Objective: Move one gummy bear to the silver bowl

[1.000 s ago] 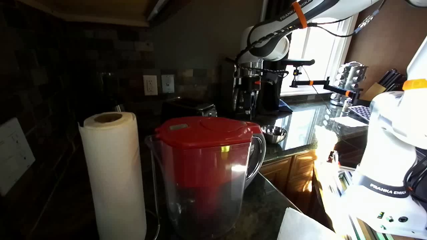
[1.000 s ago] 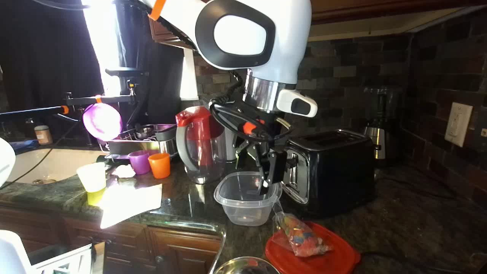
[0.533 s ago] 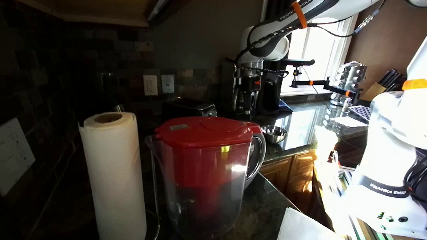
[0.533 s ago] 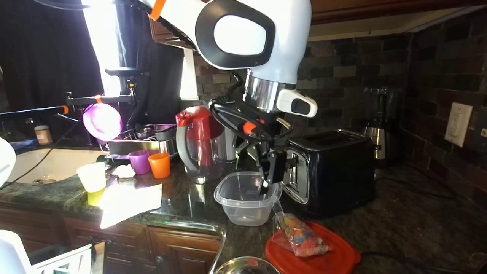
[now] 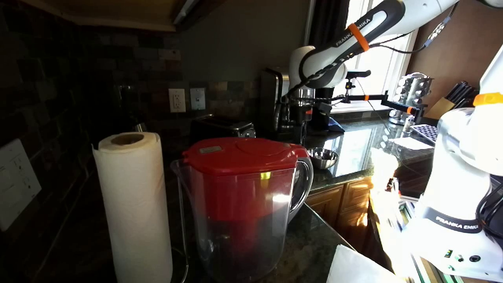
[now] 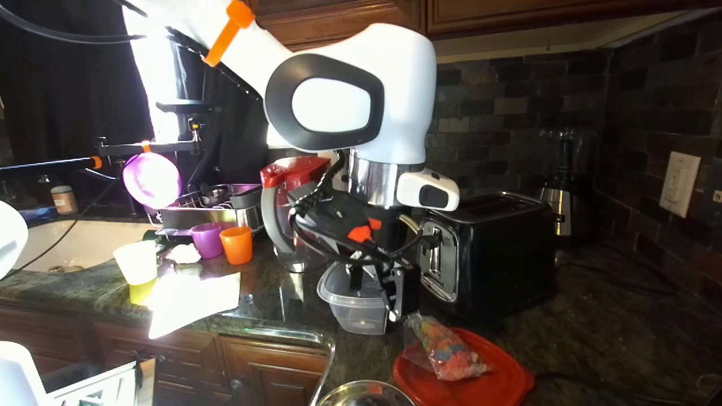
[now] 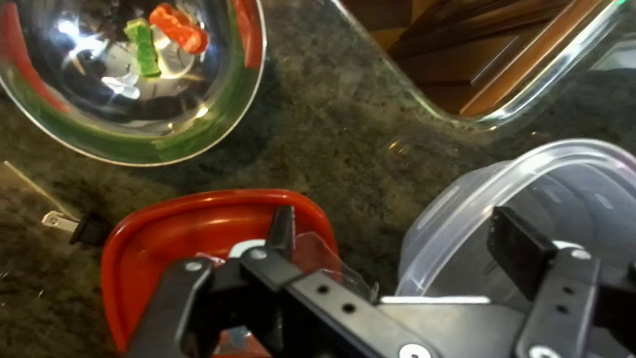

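Observation:
The silver bowl (image 7: 134, 107) is at the upper left of the wrist view, with a red gummy (image 7: 180, 29) and a green gummy (image 7: 145, 48) inside; whether they are bears is unclear. Its rim also shows at the bottom of an exterior view (image 6: 366, 392). A clear bag of colourful gummies (image 6: 451, 355) lies on a red lid (image 6: 502, 378); in the wrist view the gripper's linkage hides most of the bag. My gripper (image 7: 395, 228) is open, nothing between its fingers. One finger appears over the lid, the other over the clear container.
A clear plastic container (image 6: 361, 316) stands under and beside the gripper. Close on its right is a black toaster (image 6: 491, 254). The red pitcher (image 6: 293, 214) and an orange cup (image 6: 236, 246) are behind to the left. The counter edge (image 7: 397, 74) borders this area.
Over the last half second the arm has come down, shifting slightly left in an exterior view, and the gripper is lower near the container. It stays open; bag, lid and bowl have not moved.

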Robot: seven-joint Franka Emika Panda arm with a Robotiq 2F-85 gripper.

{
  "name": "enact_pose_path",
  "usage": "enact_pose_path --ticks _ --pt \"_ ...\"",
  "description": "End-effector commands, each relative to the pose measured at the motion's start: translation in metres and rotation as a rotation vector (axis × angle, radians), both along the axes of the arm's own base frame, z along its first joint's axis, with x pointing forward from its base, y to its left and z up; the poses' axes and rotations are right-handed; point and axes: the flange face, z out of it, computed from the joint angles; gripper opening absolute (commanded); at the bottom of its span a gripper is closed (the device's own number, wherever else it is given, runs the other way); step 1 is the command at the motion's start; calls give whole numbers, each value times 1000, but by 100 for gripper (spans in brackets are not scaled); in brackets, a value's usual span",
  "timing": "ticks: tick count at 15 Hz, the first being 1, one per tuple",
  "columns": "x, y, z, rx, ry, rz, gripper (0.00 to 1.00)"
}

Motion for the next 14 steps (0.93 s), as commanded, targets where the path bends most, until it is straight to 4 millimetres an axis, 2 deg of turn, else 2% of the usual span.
enact_pose_path --ticks 1,7,14 --pt "-16 1 -14 -65 -130 34 100" --pt "-21 9 -41 -87 -221 49 100" --pt "-20 26 -32 -20 -343 77 100"
